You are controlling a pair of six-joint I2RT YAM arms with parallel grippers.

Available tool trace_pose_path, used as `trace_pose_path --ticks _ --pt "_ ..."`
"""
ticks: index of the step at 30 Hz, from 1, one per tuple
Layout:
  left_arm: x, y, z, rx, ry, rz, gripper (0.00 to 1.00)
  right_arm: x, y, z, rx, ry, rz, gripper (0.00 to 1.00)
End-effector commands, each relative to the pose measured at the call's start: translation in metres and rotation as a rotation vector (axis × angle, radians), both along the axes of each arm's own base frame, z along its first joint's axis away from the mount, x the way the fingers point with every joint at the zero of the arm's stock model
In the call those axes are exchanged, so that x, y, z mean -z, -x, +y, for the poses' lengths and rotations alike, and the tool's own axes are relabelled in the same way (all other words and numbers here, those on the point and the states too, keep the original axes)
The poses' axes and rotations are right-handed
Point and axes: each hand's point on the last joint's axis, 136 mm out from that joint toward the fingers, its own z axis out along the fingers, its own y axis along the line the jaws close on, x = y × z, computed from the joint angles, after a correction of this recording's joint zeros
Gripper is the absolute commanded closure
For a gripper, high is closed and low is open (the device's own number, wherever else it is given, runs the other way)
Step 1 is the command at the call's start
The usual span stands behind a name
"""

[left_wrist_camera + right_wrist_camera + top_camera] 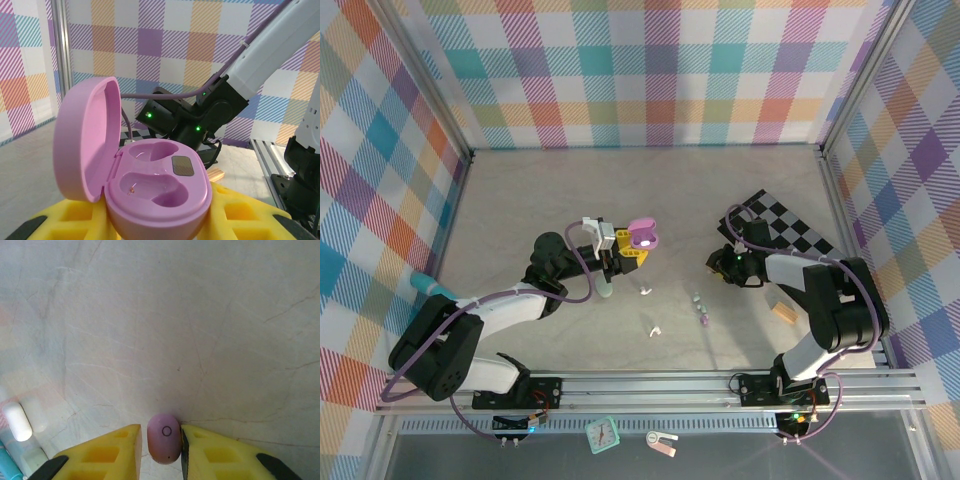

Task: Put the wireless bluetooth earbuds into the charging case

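Observation:
My left gripper (625,248) is shut on a pale purple charging case (643,236) and holds it up above the table. In the left wrist view the case (160,187) sits between the yellow fingers (250,215), lid swung open to the left, both wells bare. Low over the table on the right, my right gripper (716,262) has its jaws part open around a pale purple earbud (164,437). The right finger (210,455) presses against the bud and the left finger lies right beside it. More earbuds lie loose between the arms: white ones (655,328) and mint and purple ones (700,306).
A black-and-white checkered mat (785,232) lies at the back right. A small wooden block (783,313) rests near the right arm's base. A small clock (603,433) sits on the front rail. Plaid walls enclose the table on three sides.

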Motion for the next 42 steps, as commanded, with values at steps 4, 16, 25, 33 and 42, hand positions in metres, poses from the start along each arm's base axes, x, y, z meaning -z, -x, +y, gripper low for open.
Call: trace_pose_path --ticks 4,16,25,33,42 --pt "-0.018 0.003 0.002 0.023 0.047 -0.068 0.78 -0.007 -0.012 0.006 0.005 -0.041 -0.026 0.70" --pt "-0.019 0.003 0.001 0.031 0.064 -0.063 0.78 -0.001 -0.012 0.004 0.025 -0.036 -0.012 0.79" --pt "-0.019 0.003 0.001 0.030 0.066 -0.060 0.78 -0.001 -0.009 0.001 0.018 -0.012 -0.009 0.82" --pt "-0.018 0.002 0.000 0.030 0.064 -0.060 0.78 -0.021 -0.004 -0.001 -0.012 0.010 -0.055 0.81" --pt "-0.008 -0.004 -0.003 0.025 0.036 -0.038 0.78 -0.050 0.012 -0.007 -0.034 0.115 -0.071 0.80"
